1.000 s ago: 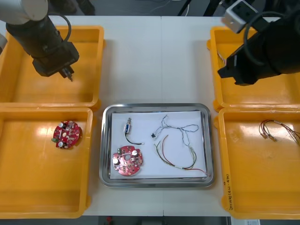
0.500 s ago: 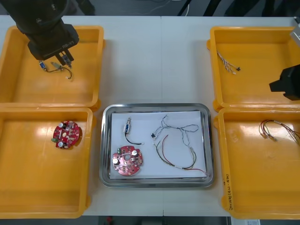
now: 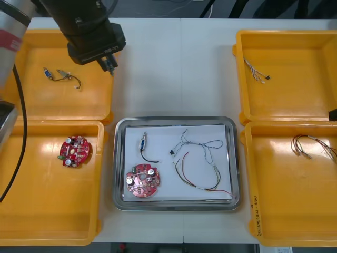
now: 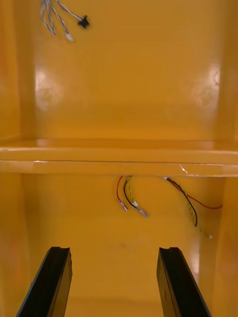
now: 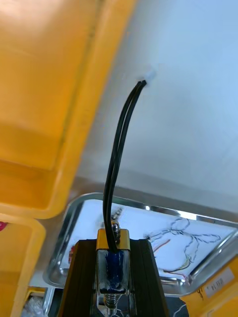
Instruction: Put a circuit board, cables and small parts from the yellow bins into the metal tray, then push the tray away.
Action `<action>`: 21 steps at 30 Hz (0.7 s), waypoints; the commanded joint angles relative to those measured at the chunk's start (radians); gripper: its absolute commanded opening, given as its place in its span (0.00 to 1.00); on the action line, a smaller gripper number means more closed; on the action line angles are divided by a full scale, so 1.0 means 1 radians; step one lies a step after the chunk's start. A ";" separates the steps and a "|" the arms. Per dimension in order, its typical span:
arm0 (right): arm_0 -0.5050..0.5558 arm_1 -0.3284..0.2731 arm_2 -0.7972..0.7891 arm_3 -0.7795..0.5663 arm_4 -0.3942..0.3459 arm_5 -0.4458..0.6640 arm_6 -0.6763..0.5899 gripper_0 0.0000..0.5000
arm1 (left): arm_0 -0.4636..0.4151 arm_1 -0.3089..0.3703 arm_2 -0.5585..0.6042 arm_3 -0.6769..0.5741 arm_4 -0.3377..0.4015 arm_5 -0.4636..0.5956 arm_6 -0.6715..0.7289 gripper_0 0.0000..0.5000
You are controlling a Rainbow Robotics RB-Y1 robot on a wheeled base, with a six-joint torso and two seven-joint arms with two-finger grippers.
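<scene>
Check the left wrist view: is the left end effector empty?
No, the left end effector is shut on a small metal part trailing a black cable.

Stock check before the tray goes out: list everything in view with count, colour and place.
bins: four, yellow, two each side of table.
tray: one, metal, white inside, between bins.
circuit boards: two, red; tray, left near bin.
twisted cables: two, blue and white; tray, right far bin.
red and yellow cables: two; tray, right near bin.
small metal parts: four, black-cabled; tray, left far bin, left tool.
left tool: black, shut on a part, at left far bin's inner rim.
right tool: black, open, over right near bin.
</scene>
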 commanded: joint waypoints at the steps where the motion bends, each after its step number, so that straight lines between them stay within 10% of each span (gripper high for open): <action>1: 0.046 -0.014 -0.062 0.001 0.027 0.003 -0.034 1.00 | -0.039 -0.046 -0.055 -0.121 0.011 0.010 0.040 0.00; 21: 0.072 0.056 -0.066 -0.014 0.071 0.003 -0.036 1.00 | 0.228 -0.074 -0.259 -0.533 -0.080 -0.112 0.205 0.00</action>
